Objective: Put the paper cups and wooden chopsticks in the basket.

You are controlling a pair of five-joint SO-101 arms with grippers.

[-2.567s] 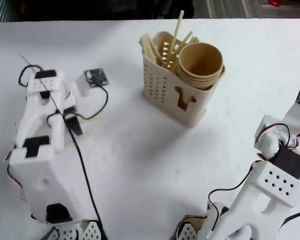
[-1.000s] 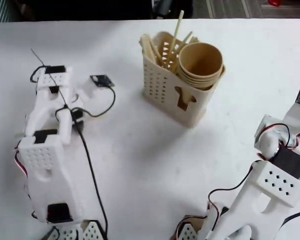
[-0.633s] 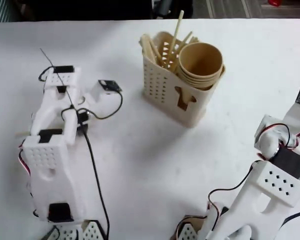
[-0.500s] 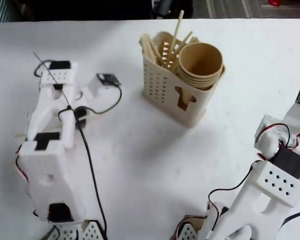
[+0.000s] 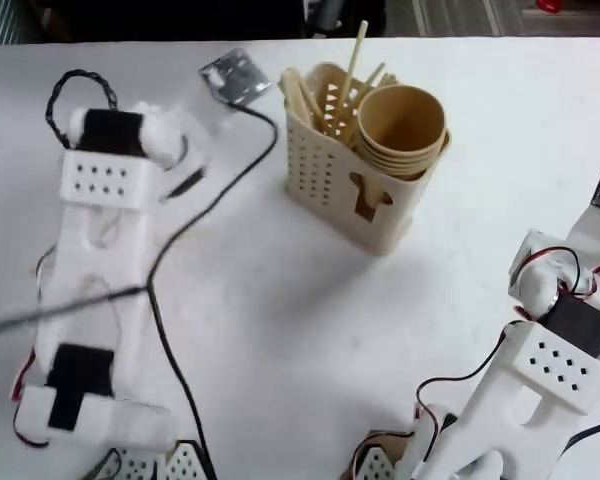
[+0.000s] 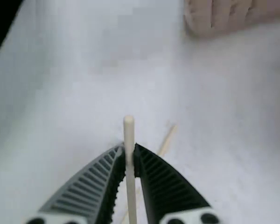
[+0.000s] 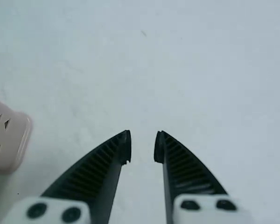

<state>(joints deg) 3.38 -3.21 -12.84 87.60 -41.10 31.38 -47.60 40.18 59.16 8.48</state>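
Note:
My left gripper (image 6: 129, 149) is shut on a wooden chopstick (image 6: 129, 125) that sticks out past its fingertips, held above the white table. A second thin chopstick (image 6: 167, 138) lies on the table just beyond. The left arm (image 5: 100, 230) stretches up the table's left side, with its wrist near the cream basket (image 5: 330, 170). The basket holds stacked paper cups (image 5: 402, 125) and several chopsticks (image 5: 353, 60). My right gripper (image 7: 140, 142) is open over bare table, nothing between its fingers.
The right arm (image 5: 560, 360) sits folded at the lower right of the table. The basket shows far off as basket (image 6: 224, 18) and, to one side, as a basket corner (image 7: 7, 140). A black cable (image 5: 180, 230) trails along the left arm.
The left arm has risen from low over the table's left side and swung its wrist toward the basket. The right arm has not moved.

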